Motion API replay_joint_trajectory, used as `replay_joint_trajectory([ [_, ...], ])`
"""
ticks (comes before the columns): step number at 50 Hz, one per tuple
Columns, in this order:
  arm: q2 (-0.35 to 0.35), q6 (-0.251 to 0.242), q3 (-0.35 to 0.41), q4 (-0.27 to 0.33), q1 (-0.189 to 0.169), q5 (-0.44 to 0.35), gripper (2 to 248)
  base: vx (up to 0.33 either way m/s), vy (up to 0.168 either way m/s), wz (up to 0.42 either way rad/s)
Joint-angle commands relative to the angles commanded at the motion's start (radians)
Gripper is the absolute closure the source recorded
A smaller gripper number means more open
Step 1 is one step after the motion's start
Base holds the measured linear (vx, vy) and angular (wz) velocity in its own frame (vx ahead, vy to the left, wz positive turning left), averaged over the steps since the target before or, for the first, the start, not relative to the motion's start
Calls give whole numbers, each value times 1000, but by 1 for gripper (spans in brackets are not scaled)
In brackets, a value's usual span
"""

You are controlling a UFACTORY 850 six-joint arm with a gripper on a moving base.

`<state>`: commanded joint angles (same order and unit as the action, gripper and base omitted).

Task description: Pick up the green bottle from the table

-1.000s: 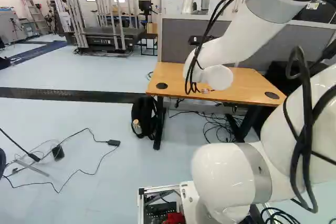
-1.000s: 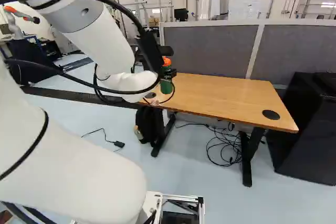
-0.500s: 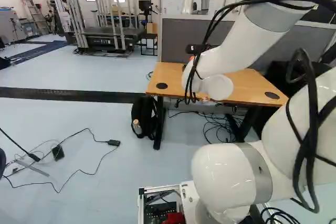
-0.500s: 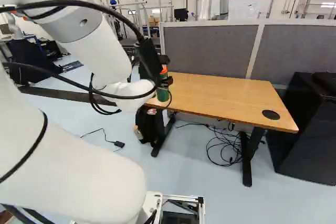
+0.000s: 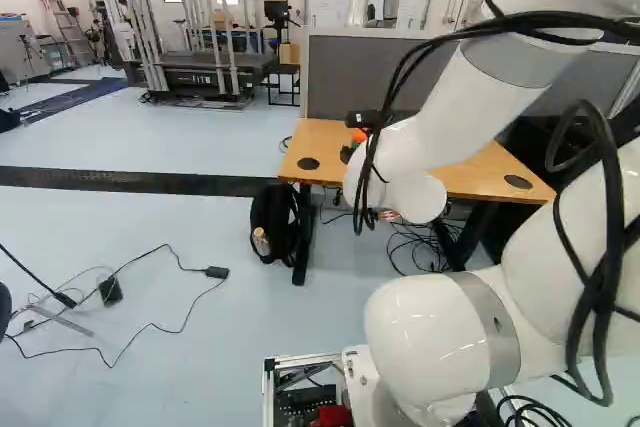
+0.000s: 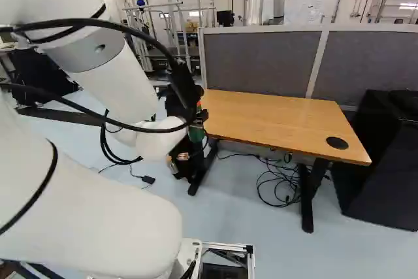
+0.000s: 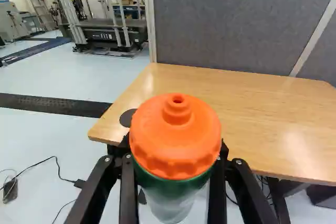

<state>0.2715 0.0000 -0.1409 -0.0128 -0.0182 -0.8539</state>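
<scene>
A robotics lab is suggested by the white arm (image 6: pixel 91 207). A treadmill (image 5: pixel 195 61) and ladder (image 5: pixel 64 21) are seen, and cables (image 6: pixel 281 192) are strewn across the floor (image 5: pixel 150 247).

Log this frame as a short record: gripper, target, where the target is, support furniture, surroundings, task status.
gripper: shut on the bottle
target: green bottle, orange cap uppermost
target place: in the air, off the near edge by the tabletop's left corner in the right base view
support: wooden table, round black disc in its top
surroundings: grey partition behind the table; dark bag on the floor by a table leg; black cables below
status: bottle off the table, apparently picked up
</scene>
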Motion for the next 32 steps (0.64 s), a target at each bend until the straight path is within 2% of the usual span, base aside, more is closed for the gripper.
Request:
replay_joint_trajectory([
  [32,8,0,54,13,18,-19,236,0,0,0],
])
